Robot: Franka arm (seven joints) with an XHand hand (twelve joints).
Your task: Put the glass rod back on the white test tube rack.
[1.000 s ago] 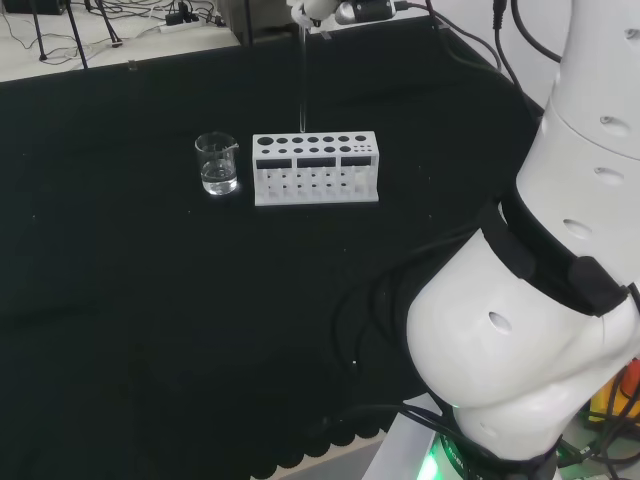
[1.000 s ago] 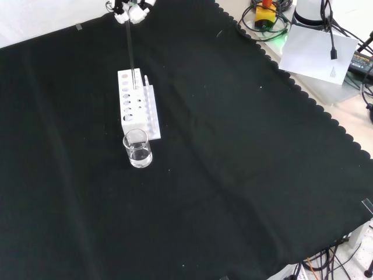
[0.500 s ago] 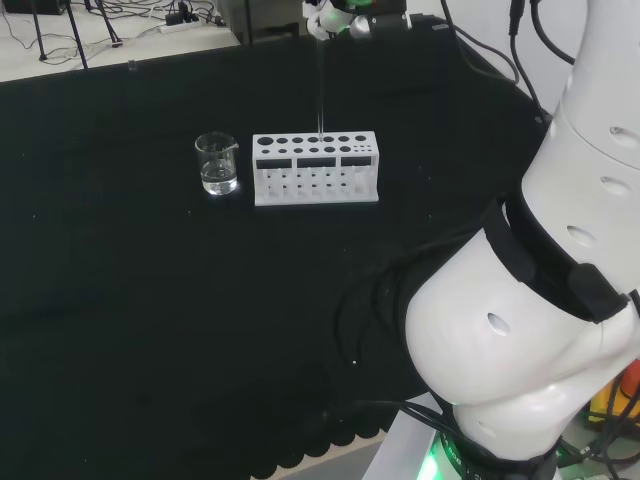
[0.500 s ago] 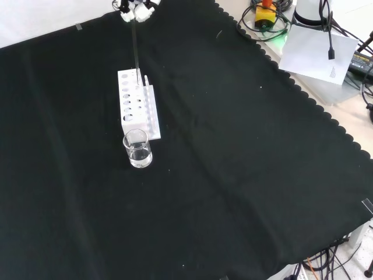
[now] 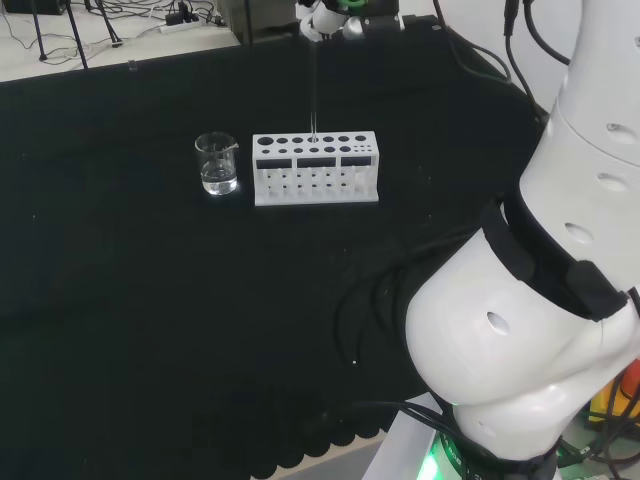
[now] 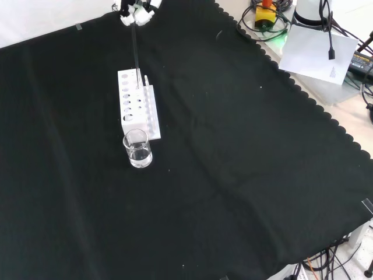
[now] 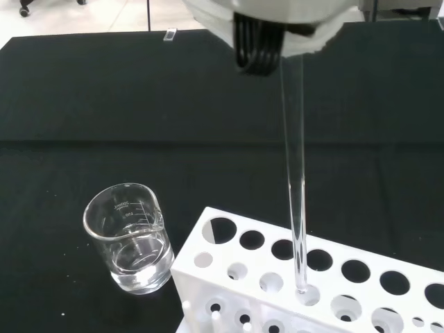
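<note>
- Head view: we see the hand (image 5: 322, 14) at twelve o'clock pinching the glass rod (image 5: 313, 85), upright over the white rack (image 5: 316, 168).
- Front view: a beaker (image 6: 137, 149) sits at the rack's six o'clock.
- Wrist view: we see the rod's tip entering a rack hole; the beaker holds clear liquid.

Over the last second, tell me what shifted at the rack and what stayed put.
The hand carried the glass rod rightward along the white test tube rack in the head view, overshot slightly, then eased back; its tip now sits at a hole in the rack's top. The beaker with liquid and the rack have not moved.
</note>
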